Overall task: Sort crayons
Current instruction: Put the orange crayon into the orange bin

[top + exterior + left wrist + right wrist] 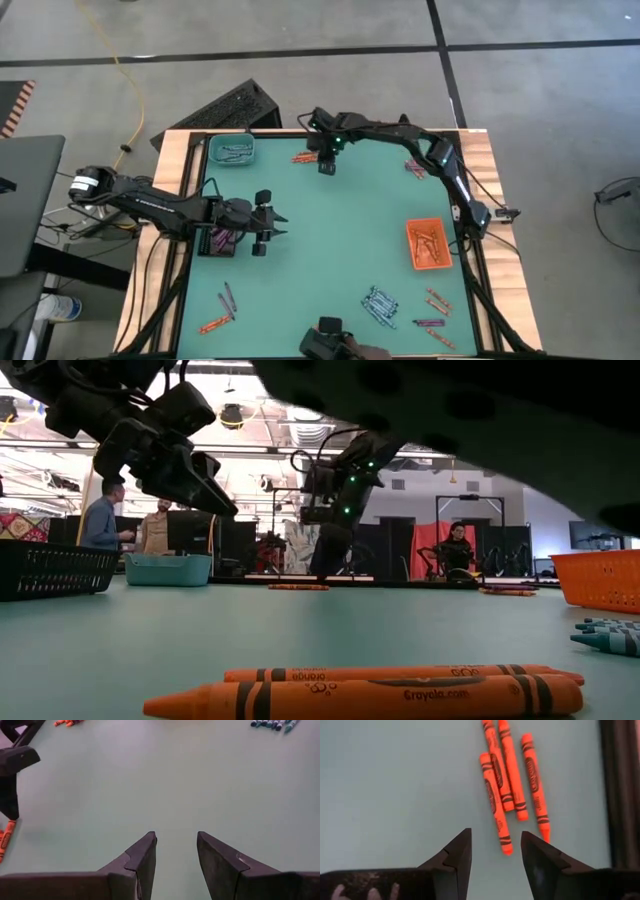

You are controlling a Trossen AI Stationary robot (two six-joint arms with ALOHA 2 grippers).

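Several orange crayons [507, 780] lie flat on the green mat near the table's far edge [305, 157]. My right gripper [496, 849] hovers over them, pointing steeply down, open; one crayon's end [506, 847] shows in the gap between its fingers, untouched. In the low view this gripper [330, 565] stands just above the mat beside those crayons [298, 587]. My left gripper [268, 222] waits open over bare mat at the left, next to the black tray [222, 240]; nothing lies between its fingers [176, 850].
A teal tray [233, 150] stands at the far left and an orange tray [428, 243] at the right, both with crayons inside. Loose crayons lie near the front: blue-grey ones [380, 305], orange ones [215, 323], purple ones [430, 324]. Two orange crayons [370, 690] lie near the low camera.
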